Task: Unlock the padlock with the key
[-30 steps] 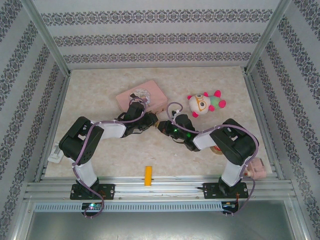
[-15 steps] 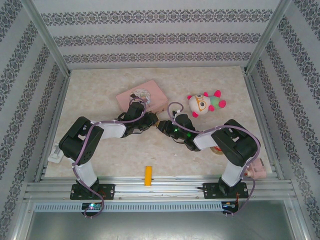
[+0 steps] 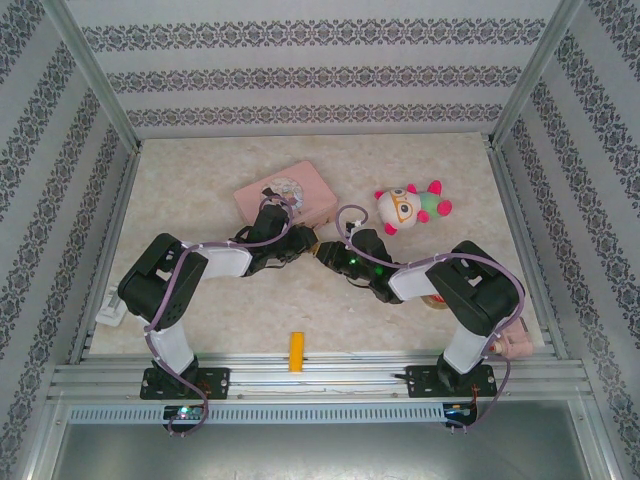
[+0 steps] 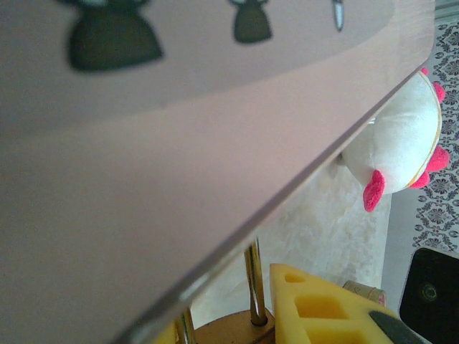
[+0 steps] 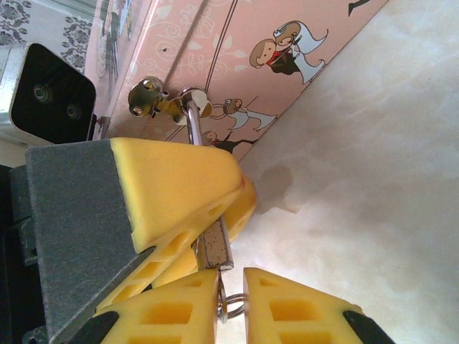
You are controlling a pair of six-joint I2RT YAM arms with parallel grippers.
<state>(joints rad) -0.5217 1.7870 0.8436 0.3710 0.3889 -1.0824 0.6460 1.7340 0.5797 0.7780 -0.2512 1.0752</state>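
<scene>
Two grippers meet at the front right corner of the pink tin, about the middle of the table. The left gripper is closed on the padlock. In the right wrist view the lock's body stands between its two yellow fingers, and the lower end of the lock comes out below them. The silver shackle goes up from the fingers to the small metal hasp on the side of the tin. In the left wrist view the same brass body sits at the bottom edge with a yellow pad just beside it.

The right gripper comes from the opposite side, with its fingertips directly under the lower end of the padlock. Its jaws stand narrow, with a small gap. In this gap lies the key, of which a thin wire ring is visible, touching the bottom of the lock. Whether the pads press on it, I cannot tell.

Near the right arm, further back, lies a plush toy. A small yellow block lies at the near edge, well apart from both grippers.
</scene>
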